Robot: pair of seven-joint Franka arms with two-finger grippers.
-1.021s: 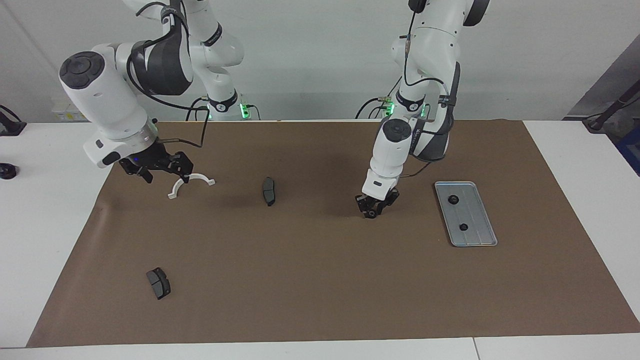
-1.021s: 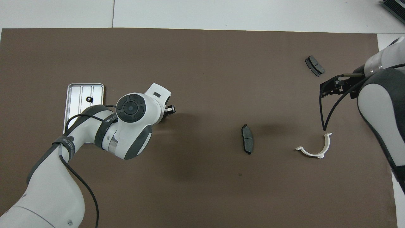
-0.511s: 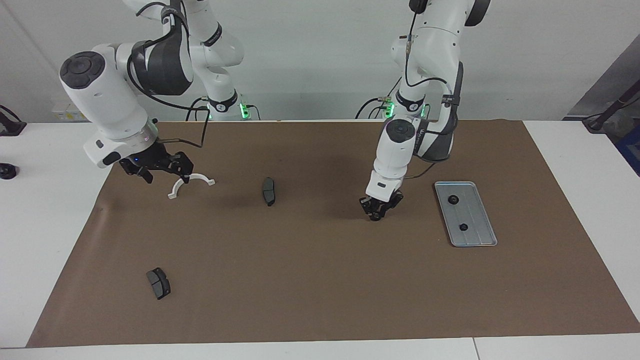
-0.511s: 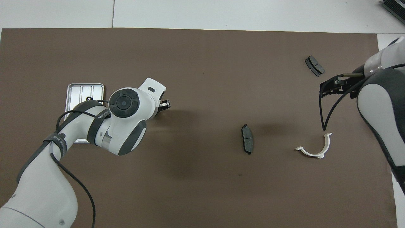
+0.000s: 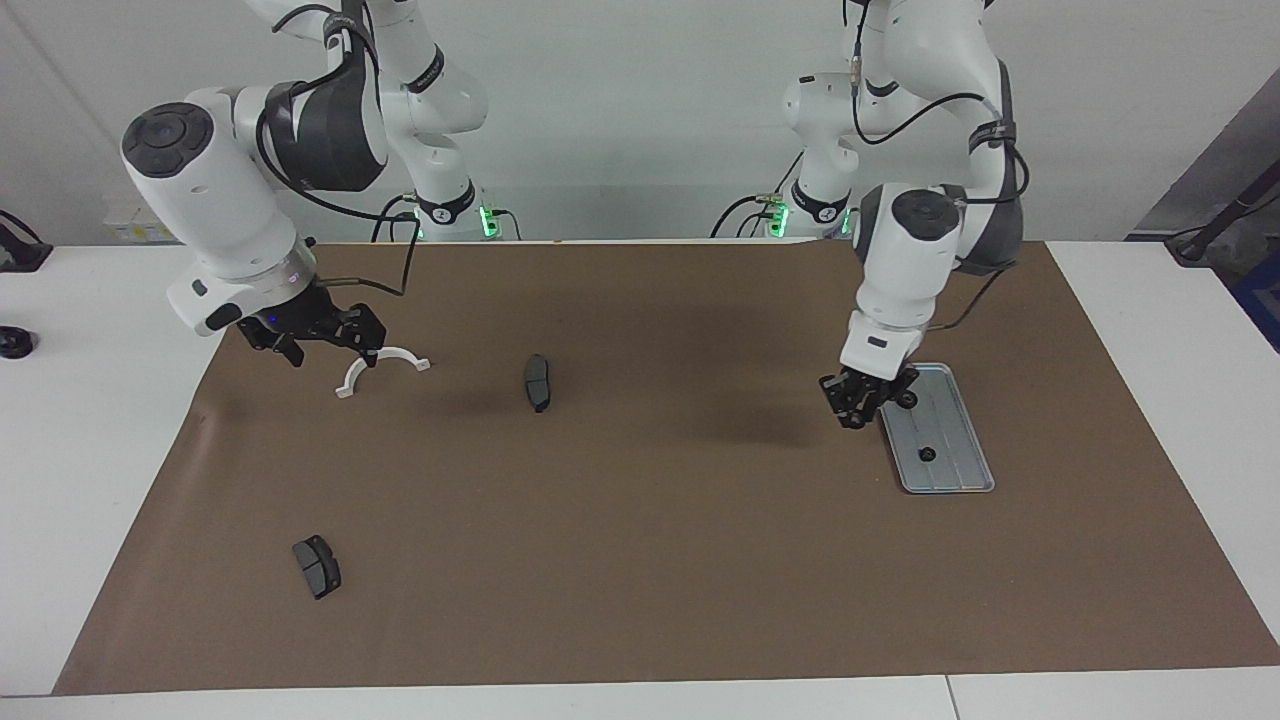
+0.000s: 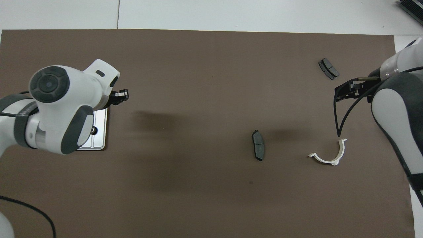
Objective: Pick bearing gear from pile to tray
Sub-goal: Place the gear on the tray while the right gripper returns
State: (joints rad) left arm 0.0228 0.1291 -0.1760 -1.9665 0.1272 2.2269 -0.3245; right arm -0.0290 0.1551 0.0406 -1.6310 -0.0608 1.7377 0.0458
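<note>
My left gripper [image 5: 858,412] hangs in the air over the mat, right beside the edge of the silvery tray [image 5: 955,462]. Its fingers are closed on a small black gear that barely shows between them. In the overhead view the gripper [image 6: 122,96] sticks out from under the arm, which hides most of the tray [image 6: 100,135]. Two black gears [image 5: 906,398] [image 5: 927,454] lie on the tray. My right gripper [image 5: 325,345] waits open over the mat next to the white half-ring [image 5: 380,366].
One dark brake pad [image 5: 538,381] lies mid-mat, another [image 5: 317,566] farther from the robots toward the right arm's end. They show in the overhead view [image 6: 258,149] [image 6: 328,68], as does the half-ring [image 6: 330,156]. The brown mat [image 5: 640,560] covers the table.
My left gripper rose from the mat where it was closing and swung toward the tray. That spot on the mat is now bare. The right arm has not moved.
</note>
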